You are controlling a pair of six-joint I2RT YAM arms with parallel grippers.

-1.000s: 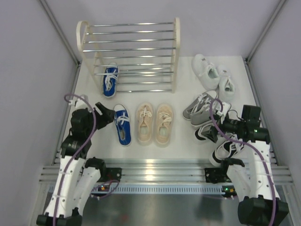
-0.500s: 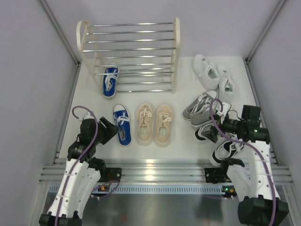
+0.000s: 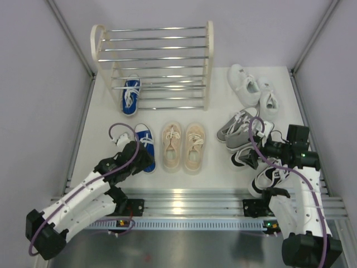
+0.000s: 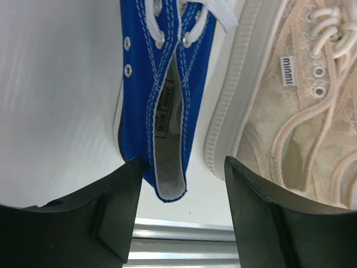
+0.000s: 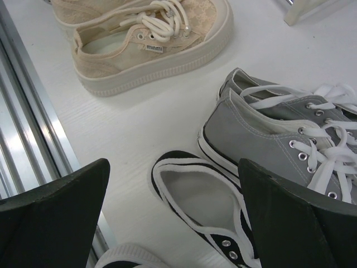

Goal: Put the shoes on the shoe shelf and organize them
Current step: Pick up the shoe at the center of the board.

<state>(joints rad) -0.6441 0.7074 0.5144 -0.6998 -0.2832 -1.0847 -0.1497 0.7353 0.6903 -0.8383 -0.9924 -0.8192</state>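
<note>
Blue sneaker (image 4: pixel 162 106), white laces and stitching, is seen by the surface's (image 3: pixel 100 125) near edge, left side; its heel is straddled by the open left claw (image 4: pixel 183 167). Right claw (image 5: pixel 174 164) is spread wide.

The left arm (image 3: pixel 83 204) and right arm (image 3: pixel 304 215) are white shells with black joint housings. A purple cable (image 3: pixel 120 125) runs along each arm, starting near the metal rail (image 3: pixel 189 202). The left end effector (image 4: pixel 181 162) and right end effector (image 5: pixel 173 163) have broad, matte black, wedge-shaped fingers (image 4: pixel 120 212).
</note>
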